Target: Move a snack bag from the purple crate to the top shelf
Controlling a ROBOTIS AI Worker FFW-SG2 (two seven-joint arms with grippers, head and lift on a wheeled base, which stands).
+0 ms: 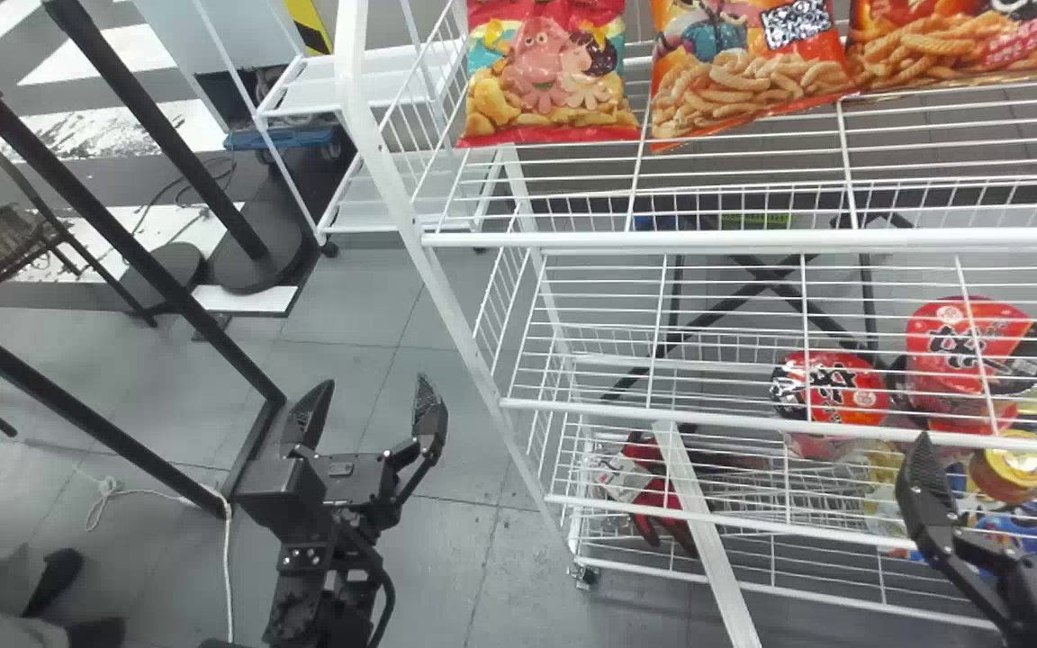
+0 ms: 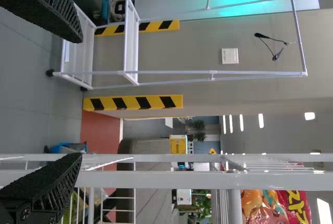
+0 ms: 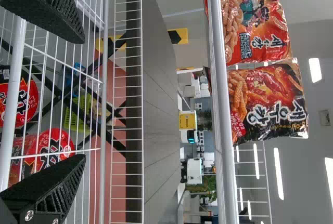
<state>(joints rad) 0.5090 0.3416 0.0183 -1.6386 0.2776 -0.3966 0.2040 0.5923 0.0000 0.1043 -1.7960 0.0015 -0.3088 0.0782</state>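
On the top shelf (image 1: pixel 752 239), three snack bags (image 1: pixel 739 85) sit in a row, higher and farther than the right end effector (image 1: pixel 1000 438), which seems nearer; this one and the left end effector (image 1: pixel 376 382) are both spread, holding nothing.

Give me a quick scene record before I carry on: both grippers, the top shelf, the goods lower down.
Left gripper: open, holding nothing, left of the wire rack
Right gripper: open, holding nothing, before the rack's lower shelves
Top shelf: three snack bags in a row
Left bag: octopus picture, red edges
Middle bag: mostly orange
Right bag: orange and black
Lower down: red-lidded tubs
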